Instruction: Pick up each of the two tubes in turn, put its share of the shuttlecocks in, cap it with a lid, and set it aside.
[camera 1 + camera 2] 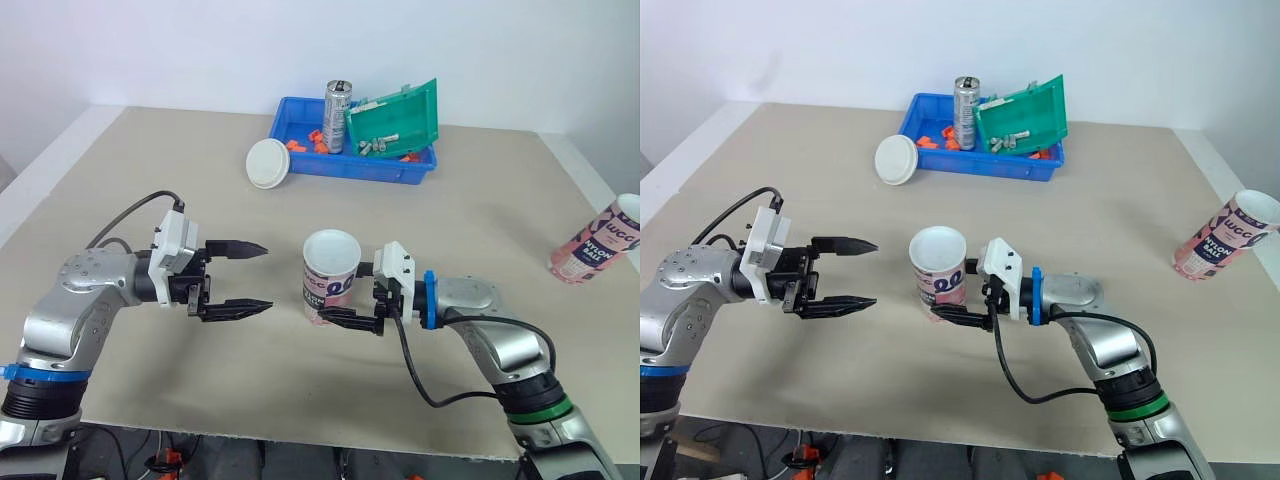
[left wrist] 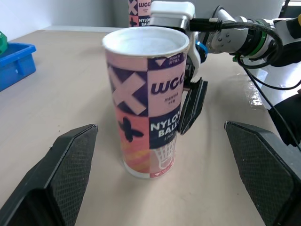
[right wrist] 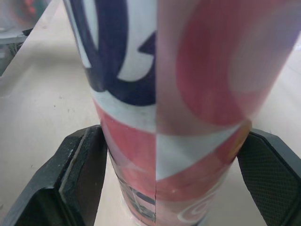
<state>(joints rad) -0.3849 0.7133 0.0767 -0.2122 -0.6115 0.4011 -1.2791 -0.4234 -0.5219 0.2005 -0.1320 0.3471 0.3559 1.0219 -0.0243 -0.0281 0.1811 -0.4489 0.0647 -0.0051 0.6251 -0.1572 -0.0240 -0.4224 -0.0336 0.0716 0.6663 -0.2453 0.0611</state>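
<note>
Right in the middle of the beige table the tube stands upright, a glossy printed cylinder in pink, navy and white with a white top. The right gripper is pinching it low down, one ribbed black finger on each side. The left gripper points at it from the other side, fingers spread wide and apart from it. At the back, a blue plastic tray holds a shiny metal can, a tilted green bin, orange bits and grey pieces. A round white lid sits against the tray's left end. The second tube stands at the far right edge.
</note>
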